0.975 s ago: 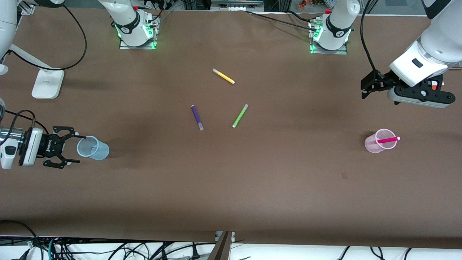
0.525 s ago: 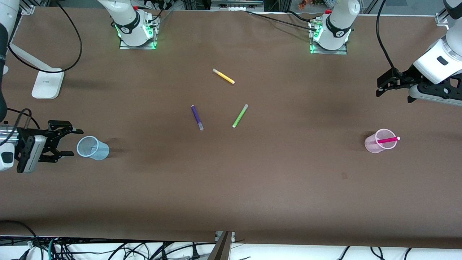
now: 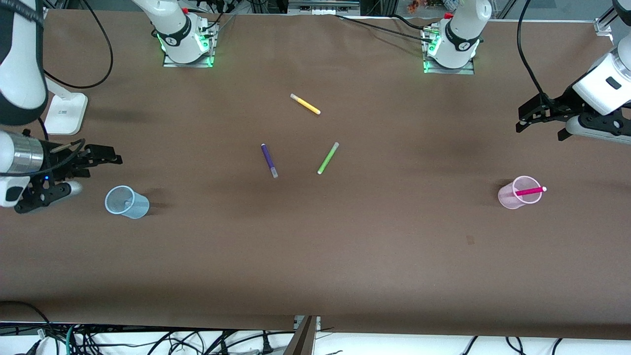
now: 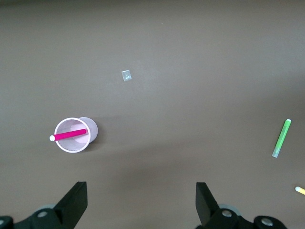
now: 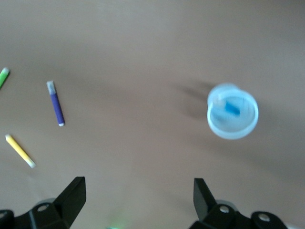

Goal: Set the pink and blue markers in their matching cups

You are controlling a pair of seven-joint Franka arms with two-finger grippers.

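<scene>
My fingers on the right gripper [image 3: 106,159] stand spread and empty, lifted above the table [image 3: 315,256] at the right arm's end, just beside the light blue cup [image 3: 126,202] rather than over its mouth. I judge they are parted because their marker is already let go: my right wrist view shows a short piece of bright blue inside that cup, which I take for the blue marker [image 5: 232,107], though it is blurred there and I cannot make it out from the front. The cup stands upright and apart from me. Toward the middle of the table lie three markers that are not mine to sort: the purple marker [image 3: 269,160], the yellow marker [image 3: 305,104] farther from the front camera, and the lime-green marker [image 3: 328,158] beside the purple one, all flat and well apart from both cups. At the left arm's end the pale pink cup [image 3: 516,194] stands upright with the pink marker [image 3: 530,191] leaning in it, its pale cap poking over the rim, because the marker is longer than the cup is tall. My left gripper [image 3: 537,116] hangs above the table, well clear of that cup, its fingers also wide apart and holding nothing. Both colours look matched, so I judge the task is about done.
</scene>
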